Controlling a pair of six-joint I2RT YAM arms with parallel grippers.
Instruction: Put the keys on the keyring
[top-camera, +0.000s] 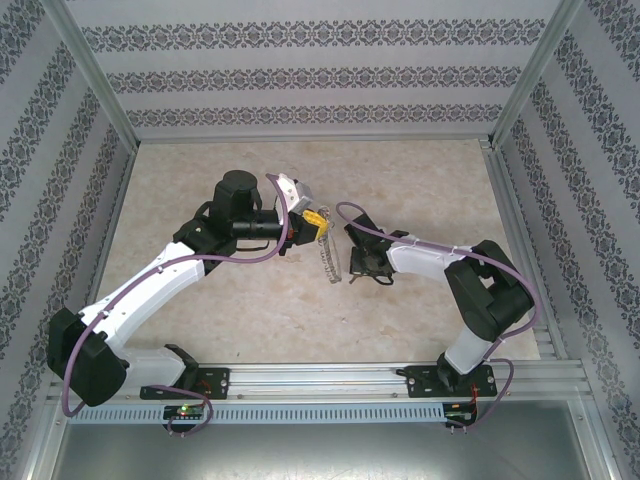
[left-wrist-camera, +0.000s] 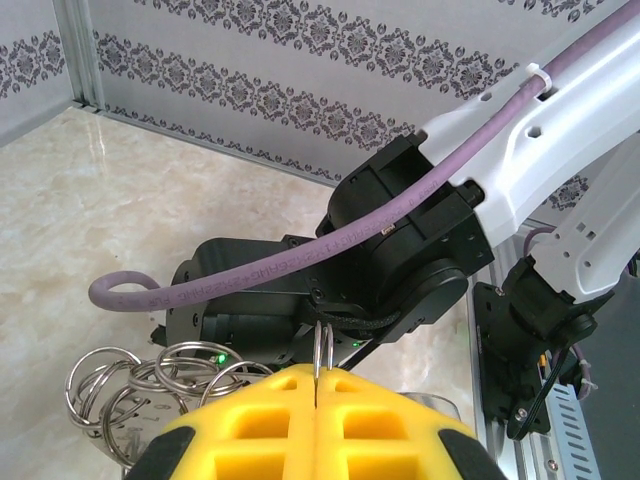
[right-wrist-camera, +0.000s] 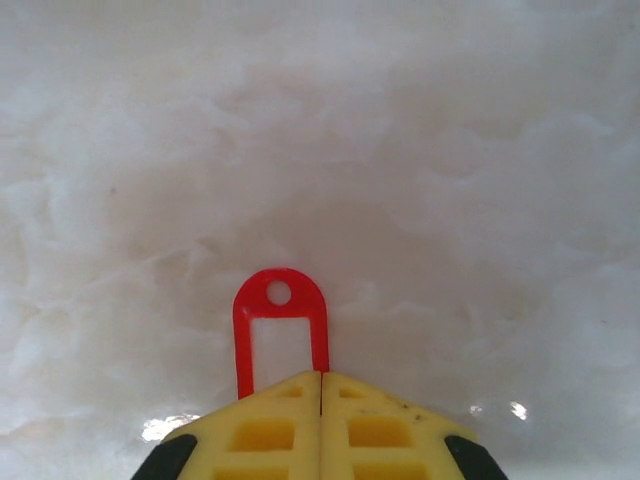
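**Both jaws pressed shut: ring held up on the left, red key head at the right fingertips**

The left gripper (left-wrist-camera: 318, 372) had its yellow jaws pressed together, pinching the thin grey wire of the keyring (left-wrist-camera: 321, 348) right at the tips. In the left wrist view the wire rose just above the seam between the fingers. A bunch of small rings (left-wrist-camera: 165, 378) belonging to the loop hung to the left of the fingers, overlapping one another. Beyond them stood the right arm (left-wrist-camera: 560, 140), black and white, with a purple cable (left-wrist-camera: 300, 262) running along it.

From above, the keyring (top-camera: 328, 258) hung down from the left gripper as a narrow fringed strip near the middle of the desk (top-camera: 430, 185). It lay between the two wrists, with the right arm's end just beside it.

The right gripper (right-wrist-camera: 320, 375) pointed down at the pale marbled surface, its jaws closed with no gap between them. The key (right-wrist-camera: 280, 330) showed as a red plastic head with a small round hole at its far end and a window below that. It stuck out past the fingertips, mostly in front of the left-hand finger. Its near end was hidden behind the yellow pads. Whether the jaws actually gripped the head or merely sat over it as it lay on the desk could not be told. The metal blade was out of sight.
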